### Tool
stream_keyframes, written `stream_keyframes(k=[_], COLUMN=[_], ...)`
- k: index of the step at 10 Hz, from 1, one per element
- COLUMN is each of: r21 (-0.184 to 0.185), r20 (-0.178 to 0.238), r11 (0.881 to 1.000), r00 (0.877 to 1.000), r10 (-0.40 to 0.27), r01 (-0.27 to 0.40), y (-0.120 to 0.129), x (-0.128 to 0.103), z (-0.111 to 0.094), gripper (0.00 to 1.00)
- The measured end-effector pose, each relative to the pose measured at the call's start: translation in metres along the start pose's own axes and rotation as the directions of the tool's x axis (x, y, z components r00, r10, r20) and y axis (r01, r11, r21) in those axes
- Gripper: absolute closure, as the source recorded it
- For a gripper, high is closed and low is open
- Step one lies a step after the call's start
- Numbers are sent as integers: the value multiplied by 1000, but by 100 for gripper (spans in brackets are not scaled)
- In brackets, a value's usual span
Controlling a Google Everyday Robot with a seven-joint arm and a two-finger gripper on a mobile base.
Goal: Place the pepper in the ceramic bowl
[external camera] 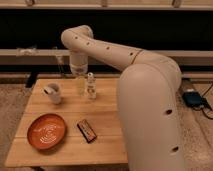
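Note:
The ceramic bowl (46, 131), orange-brown with pale swirl marks, sits on the front left of the wooden table (107, 112). It holds nothing that I can see. The pepper is not visible; it may be hidden behind the gripper. My gripper (80, 88) hangs down from the arm over the back of the table, just left of a small pale shaker bottle (91, 86) and well behind the bowl.
A white mug (52, 93) stands at the back left of the table. A dark flat packet (87, 130) lies right of the bowl. My arm's bulky white body (150, 110) covers the table's right side. A blue device (194, 98) lies on the floor at right.

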Motion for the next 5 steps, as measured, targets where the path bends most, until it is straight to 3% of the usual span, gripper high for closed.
stream_keyframes(k=[3, 5], r21=[-3, -31], r20=[-1, -30], r11=[1000, 999], r00=[1000, 999], r10=[2, 36], r01=[-2, -37], y=[-1, 11], x=[1, 6], z=[0, 10], gripper=[20, 20])
